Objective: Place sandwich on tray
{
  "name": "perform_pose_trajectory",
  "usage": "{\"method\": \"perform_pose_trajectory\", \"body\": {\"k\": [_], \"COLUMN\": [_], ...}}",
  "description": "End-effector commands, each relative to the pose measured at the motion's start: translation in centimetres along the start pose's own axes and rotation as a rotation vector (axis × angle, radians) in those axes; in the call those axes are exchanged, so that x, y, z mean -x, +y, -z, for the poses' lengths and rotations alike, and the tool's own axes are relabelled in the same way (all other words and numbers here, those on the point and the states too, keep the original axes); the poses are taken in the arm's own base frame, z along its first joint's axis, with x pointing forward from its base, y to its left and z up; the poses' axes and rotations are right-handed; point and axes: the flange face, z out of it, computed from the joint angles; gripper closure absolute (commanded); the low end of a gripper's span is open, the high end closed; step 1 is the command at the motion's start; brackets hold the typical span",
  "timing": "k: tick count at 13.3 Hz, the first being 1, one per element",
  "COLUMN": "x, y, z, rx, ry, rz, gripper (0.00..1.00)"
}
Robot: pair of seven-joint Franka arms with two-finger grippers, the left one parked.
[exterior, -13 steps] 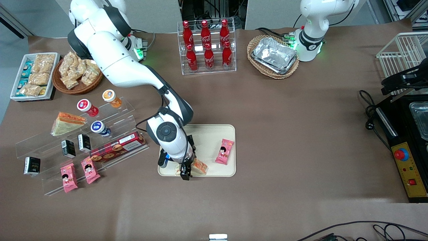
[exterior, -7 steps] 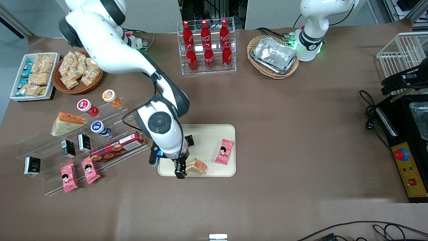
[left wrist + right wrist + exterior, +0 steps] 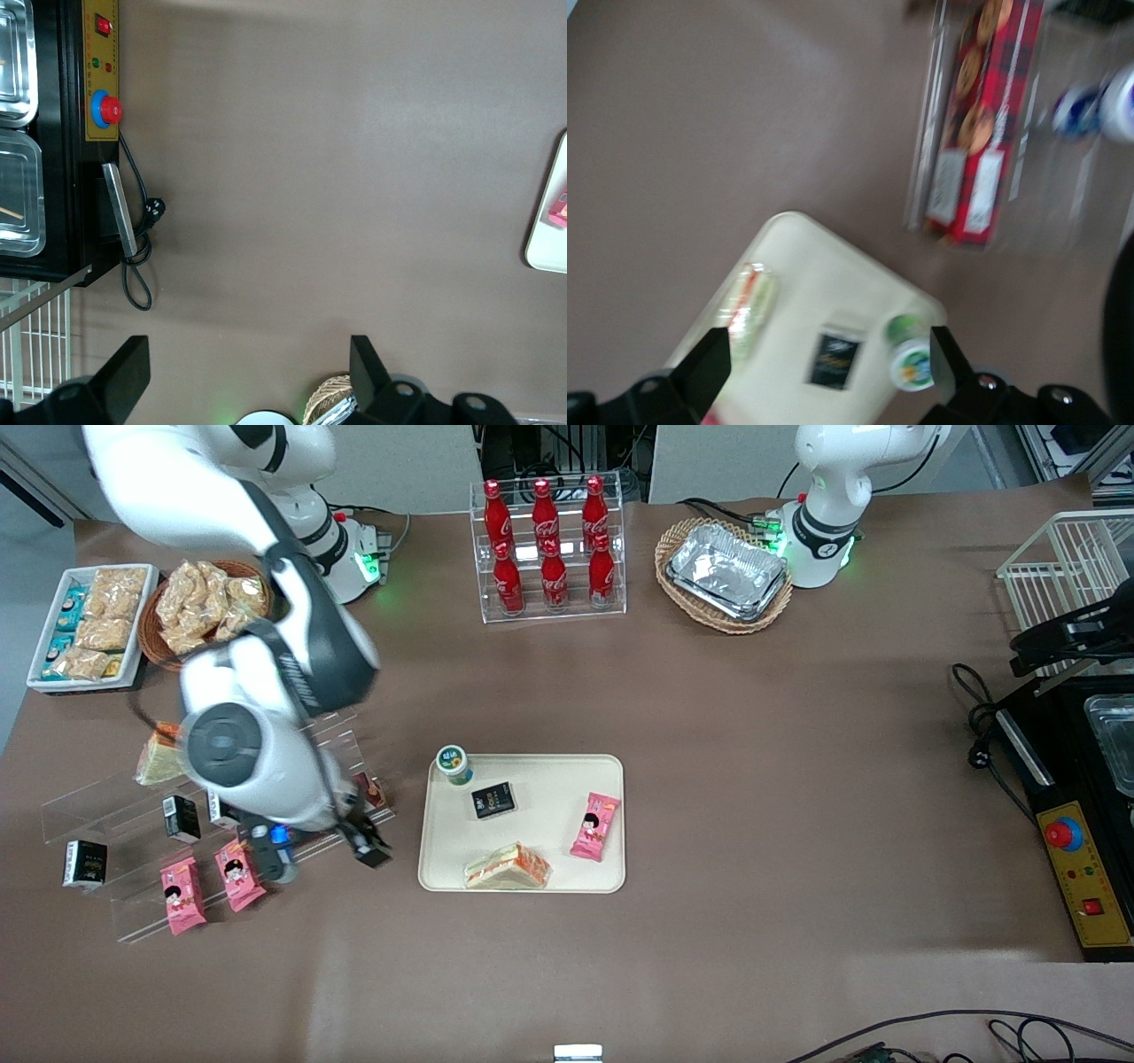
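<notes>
The sandwich [image 3: 507, 866], a clear-wrapped wedge with an orange-red edge, lies flat on the cream tray [image 3: 554, 779] near the rim nearest the front camera. It also shows in the right wrist view [image 3: 749, 301], lying on the tray [image 3: 806, 266]. My gripper [image 3: 369, 852] is open and empty, raised above the table beside the tray, toward the working arm's end. In the wrist view the gripper [image 3: 831, 367] has its fingers wide apart with nothing between them. A second, look-alike sandwich [image 3: 158, 760] sits on the acrylic shelf, partly hidden by my arm.
On the tray are also a green-lidded cup [image 3: 454, 763], a black packet [image 3: 493, 799] and a pink snack pack [image 3: 594, 825]. The acrylic shelf [image 3: 89, 806] holds cups, black cartons, pink packs and a red cookie box [image 3: 979, 115]. A cola rack [image 3: 549, 549] and foil-tray basket [image 3: 725, 571] stand farther from the camera.
My gripper let go of the sandwich, which stays on the tray, then rose and swung away toward the acrylic shelf. The green-lidded cup and black packet are now uncovered.
</notes>
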Motion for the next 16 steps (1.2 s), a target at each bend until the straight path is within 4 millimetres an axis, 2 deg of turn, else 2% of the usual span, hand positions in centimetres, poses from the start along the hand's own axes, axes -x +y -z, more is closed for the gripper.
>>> {"method": "perform_pose_trajectory", "body": {"k": [1,2,5,8,10,13,16], "x": [-7.0,-9.3,-13.5,-18.2,-18.4,-17.0,-17.7], "y": [5.6,7.3,12.1,16.7,19.4,22.9,26.0], "z": [2.6,3.2,4.9,6.2,6.5,6.6,7.0], "rx": [0.028,0.021,0.014,-0.003,-0.005,-0.015,-0.075], "ry": [-0.022,-0.027,-0.019,-0.016,-0.021,0.017,0.011], "rz": [0.394,0.49,0.752,0.906,0.912,0.906,0.915], "gripper": [0.0,0.0,0.0,0.0,0.0,0.0,0.0]}}
